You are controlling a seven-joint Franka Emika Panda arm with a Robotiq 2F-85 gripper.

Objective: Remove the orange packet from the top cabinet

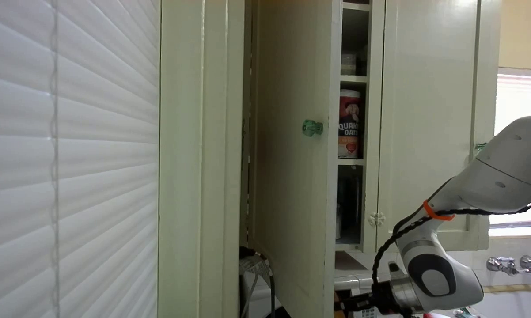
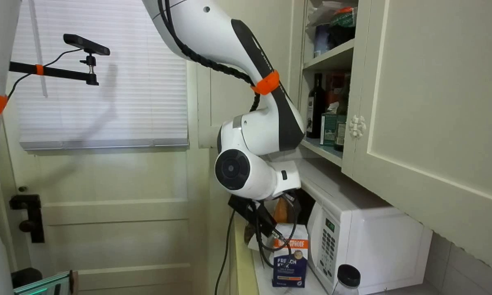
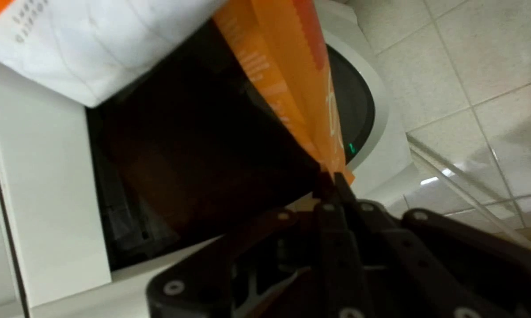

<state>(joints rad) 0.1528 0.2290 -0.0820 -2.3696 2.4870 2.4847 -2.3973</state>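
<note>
The orange packet [image 3: 287, 75] hangs from my gripper [image 3: 335, 180] in the wrist view. My fingertips are closed together on its narrow end. A bit of its orange also shows beyond the fingers. In the exterior views, the packet appears as an orange patch [image 2: 281, 211] behind the wrist cables and another patch [image 1: 339, 297] beside my gripper [image 1: 344, 304]. In an exterior view, the wrist hides my fingers. The cream-white top cabinet [image 1: 429, 101] has one door [image 1: 292, 176] swung open, showing shelves of goods. It also shows in an exterior view [image 2: 430, 94]. My gripper is below its shelves.
A white microwave [image 2: 385, 250] stands on the counter under the cabinet. A white, orange and blue coffee bag [image 2: 290, 268] stands in front of it, close to my wrist. A black-lidded jar [image 2: 347, 278] is at the front. The open door's edge is close to the gripper.
</note>
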